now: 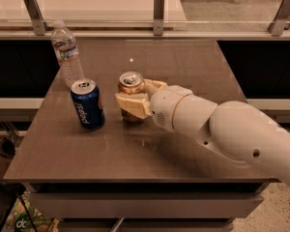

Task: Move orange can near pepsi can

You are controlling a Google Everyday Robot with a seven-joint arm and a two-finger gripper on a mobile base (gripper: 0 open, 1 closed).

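Orange can (131, 87) stands near the middle of the worktop (193, 62), between the claw's fingers. One tan finger lies across its near side and the other sits behind it, and the claw is opening to let go of the can's body. Whether the base rests on the surface or hangs just clear of it cannot be told. The white arm (227, 129) reaches in from the right.

The pepsi can (88, 106) stands upright to the left, near the orange can but apart from it, with a strip of bare worktop between them. A clear water bottle (66, 56) stands behind the pepsi can, close to the far left corner.

The step in hand looks like the release, with the can brought leftward and the claw opening. The next move probably calls for opening the claw enough to clear the can. It should stop before the front finger nudges the pepsi can. Then the can should be left upright and the claw drawn back.
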